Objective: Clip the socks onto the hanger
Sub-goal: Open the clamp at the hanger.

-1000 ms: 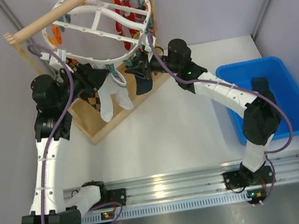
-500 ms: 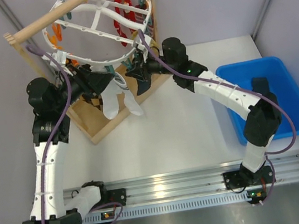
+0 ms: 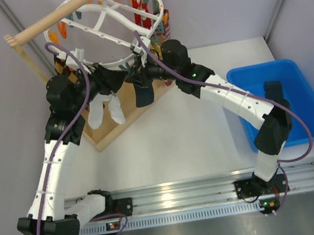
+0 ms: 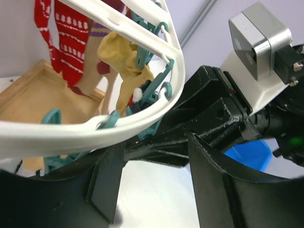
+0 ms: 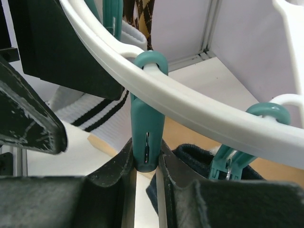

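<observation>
The left gripper [image 4: 159, 185], jaws spread with nothing seen between them, sits under the near rim of the large white plastic oval hanger [image 4: 57, 130]. Two limp white socks [image 3: 113, 109] hang straight down just below, nearer this arm. To their right, the right gripper [image 5: 146, 159] pinches a teal plastic clip [image 5: 146, 137] on that rim, with a dark navy sock [image 3: 143, 94] dangling beside it.

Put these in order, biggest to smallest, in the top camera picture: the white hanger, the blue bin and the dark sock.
1. The white hanger and the blue bin look about alike. The hanger hangs nearer the camera, so I won't rank them.
2. The dark sock is clearly the smallest.
</observation>
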`<action>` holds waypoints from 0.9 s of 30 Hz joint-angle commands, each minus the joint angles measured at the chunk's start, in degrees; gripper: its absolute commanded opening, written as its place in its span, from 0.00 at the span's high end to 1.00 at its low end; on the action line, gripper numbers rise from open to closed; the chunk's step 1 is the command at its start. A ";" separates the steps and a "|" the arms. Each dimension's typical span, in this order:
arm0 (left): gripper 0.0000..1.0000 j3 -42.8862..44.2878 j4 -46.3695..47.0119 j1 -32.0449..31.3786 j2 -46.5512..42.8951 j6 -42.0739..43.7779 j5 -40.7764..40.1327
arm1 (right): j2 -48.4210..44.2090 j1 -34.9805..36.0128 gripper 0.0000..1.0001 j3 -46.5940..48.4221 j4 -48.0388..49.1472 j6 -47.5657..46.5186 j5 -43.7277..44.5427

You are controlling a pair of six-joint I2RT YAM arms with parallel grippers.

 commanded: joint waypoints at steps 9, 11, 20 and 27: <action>0.38 -0.89 6.99 -5.42 3.02 0.76 -16.42 | 0.09 2.00 1.00 1.34 1.05 0.50 5.24; 0.38 -0.45 5.94 -5.41 3.20 0.67 -19.60 | -0.09 2.00 1.00 0.90 1.23 0.50 5.33; 0.38 -2.47 12.07 -5.41 3.37 -2.40 -19.44 | -0.18 2.18 1.00 0.11 2.11 0.68 3.84; 0.43 -1.33 13.67 -5.41 5.04 -3.28 -20.75 | -0.53 2.44 1.00 -0.51 2.99 -0.29 3.66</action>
